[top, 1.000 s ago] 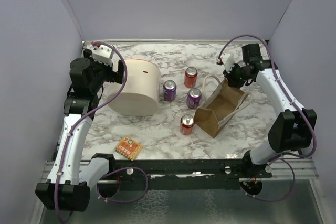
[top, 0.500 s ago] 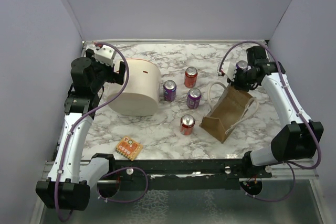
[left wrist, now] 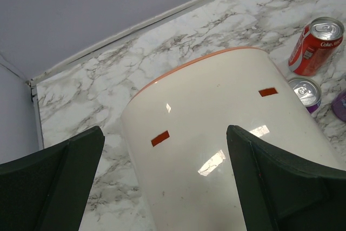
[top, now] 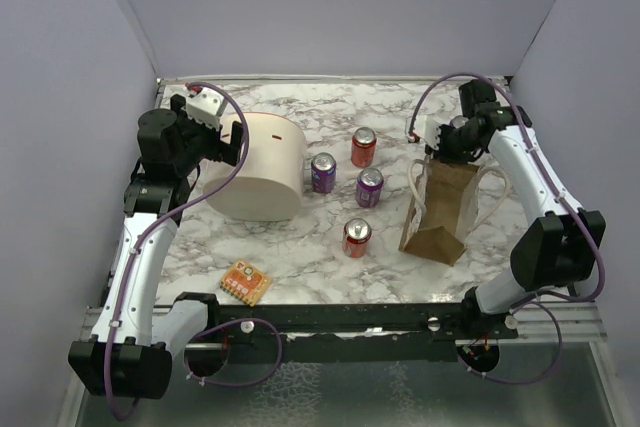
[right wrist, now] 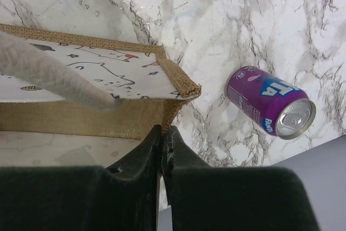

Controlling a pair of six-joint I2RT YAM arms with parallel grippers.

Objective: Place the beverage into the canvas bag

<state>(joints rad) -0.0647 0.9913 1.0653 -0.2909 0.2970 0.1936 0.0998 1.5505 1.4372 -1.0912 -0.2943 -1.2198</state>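
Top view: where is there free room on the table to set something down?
Bare marble table lies along the far edge behind the cream cylindrical tub, and at the front between the orange packet and the tan-brown paper-like bag. The four soda cans between tub and bag crowd the middle.

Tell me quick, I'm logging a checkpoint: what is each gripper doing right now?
Left gripper: open, holding nothing.
Right gripper: closed, fingers pinching the canvas bag at its rim.
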